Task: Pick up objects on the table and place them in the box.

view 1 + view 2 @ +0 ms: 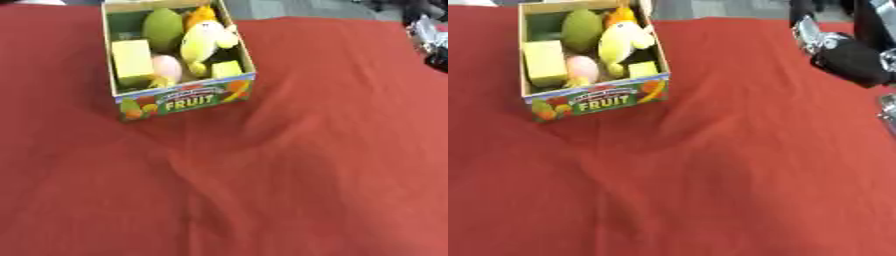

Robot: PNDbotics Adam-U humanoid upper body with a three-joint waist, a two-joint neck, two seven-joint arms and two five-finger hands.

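The fruit box (pixel 184 97) stands near the far left corner of the red-covered tabletop (pixel 289 175), holding a green oval fruit (pixel 163 27), a yellow block (pixel 131 57), a pink round piece (pixel 166 67), a yellow plush toy (pixel 203 42) and a small yellow cube (pixel 227 69). The right hand (pixel 852 57) shows at the far right edge, above the cloth, holding nothing that can be seen; whether its fingers are straight or curled cannot be told.

A fruit box (pixel 185 98) holding yellow and green items sits on red cloth (pixel 289 165).
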